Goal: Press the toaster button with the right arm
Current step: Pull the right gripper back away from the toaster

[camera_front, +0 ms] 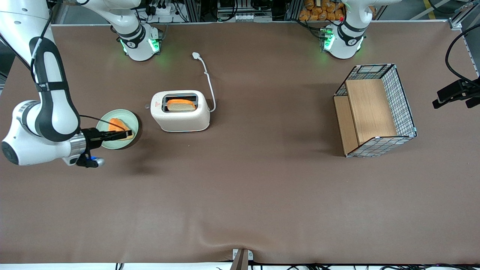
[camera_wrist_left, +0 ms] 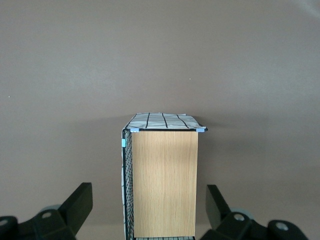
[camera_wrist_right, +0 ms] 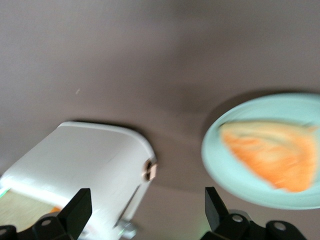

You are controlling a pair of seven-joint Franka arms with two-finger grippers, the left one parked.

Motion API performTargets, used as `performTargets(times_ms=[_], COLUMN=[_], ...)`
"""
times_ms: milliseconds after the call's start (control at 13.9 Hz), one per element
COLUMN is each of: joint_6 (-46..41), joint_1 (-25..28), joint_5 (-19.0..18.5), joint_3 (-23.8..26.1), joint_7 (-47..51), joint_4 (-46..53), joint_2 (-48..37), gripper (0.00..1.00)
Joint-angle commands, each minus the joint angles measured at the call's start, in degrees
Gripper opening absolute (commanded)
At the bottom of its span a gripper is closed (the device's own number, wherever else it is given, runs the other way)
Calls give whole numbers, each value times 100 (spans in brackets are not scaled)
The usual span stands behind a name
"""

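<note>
The cream-white toaster [camera_front: 180, 120] stands on the brown table with a bread slice [camera_front: 181, 105] in one slot. It also shows in the right wrist view [camera_wrist_right: 85, 160]. The toaster button [camera_wrist_right: 127, 231] is a small grey nub on the narrow end wall that faces the working arm's end of the table [camera_front: 147, 106]. My right arm [camera_front: 48, 101] reaches in well above the table. Its gripper [camera_front: 127, 134] is open and empty above a pale green plate [camera_front: 112, 143], apart from the toaster. In the right wrist view the gripper [camera_wrist_right: 146, 206] hangs over bare table between the toaster's end wall and the plate [camera_wrist_right: 220, 165].
A slice of toast [camera_front: 116, 123] lies on the green plate and shows in the right wrist view [camera_wrist_right: 270, 152]. The toaster's white cord [camera_front: 208, 80] runs toward the robot bases. A wire basket with wooden shelves [camera_front: 375, 108] stands toward the parked arm's end and shows in the left wrist view [camera_wrist_left: 165, 185].
</note>
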Motion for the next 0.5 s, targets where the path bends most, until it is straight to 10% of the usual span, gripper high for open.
performTargets(times_ms=[0,431], joint_6=[477,1217], joint_1=[9,0], joint_5=[-562,-1389], joint_3=[37,28], joint_7=[-380,-540], joint_4=[61,-1203], joint_2=[-100,-1118], gripper=[100,100])
